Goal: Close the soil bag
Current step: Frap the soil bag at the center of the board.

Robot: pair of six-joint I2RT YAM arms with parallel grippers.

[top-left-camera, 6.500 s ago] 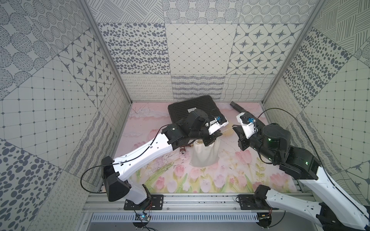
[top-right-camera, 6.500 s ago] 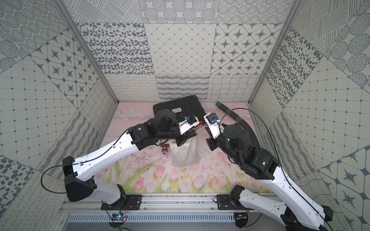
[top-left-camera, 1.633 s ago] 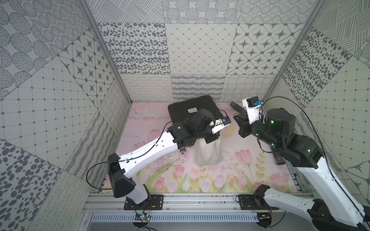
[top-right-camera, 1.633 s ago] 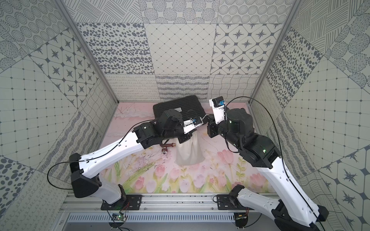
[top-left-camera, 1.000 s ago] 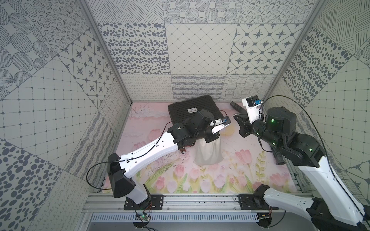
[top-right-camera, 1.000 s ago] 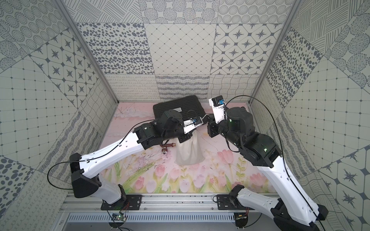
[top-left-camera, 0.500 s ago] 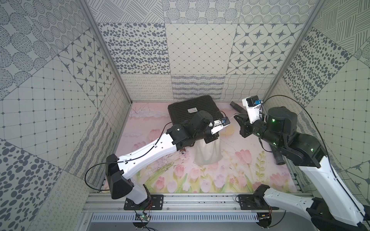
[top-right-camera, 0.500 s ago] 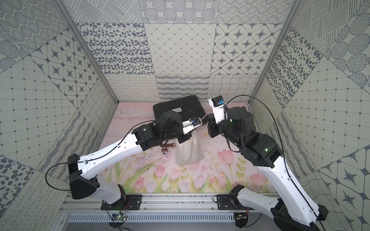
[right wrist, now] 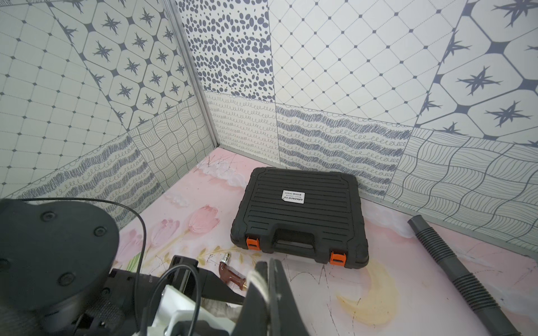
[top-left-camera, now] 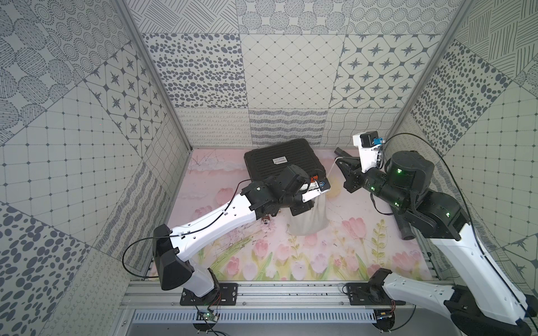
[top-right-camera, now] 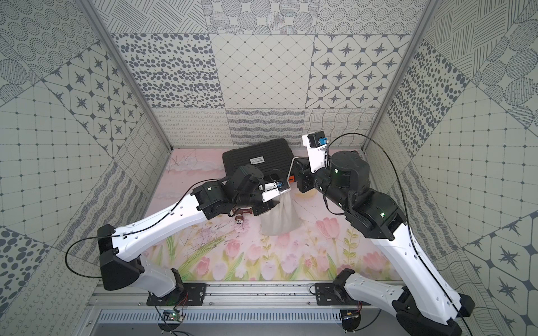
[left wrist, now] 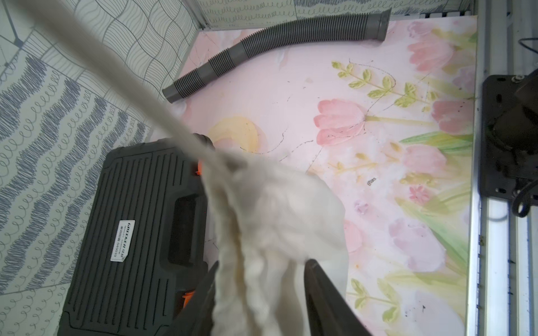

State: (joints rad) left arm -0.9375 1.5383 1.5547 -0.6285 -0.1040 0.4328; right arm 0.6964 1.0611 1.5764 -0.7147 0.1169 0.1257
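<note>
The soil bag is a cream cloth sack hanging above the floral mat, its neck gathered. In the left wrist view the bag fills the middle. My left gripper is open, its jaws standing apart on either side of the gathered neck. A thin white cord runs taut from the neck up to my right gripper, which is shut on the cord and raised behind and to the right of the bag.
A black case with orange latches lies behind the bag by the back wall. A grey corrugated hose lies along the right side. A small brown tool lies left of the bag.
My left gripper's jaws have parted from the bag's neck, which they were shut on before. The right gripper still holds the cord and has moved higher.
</note>
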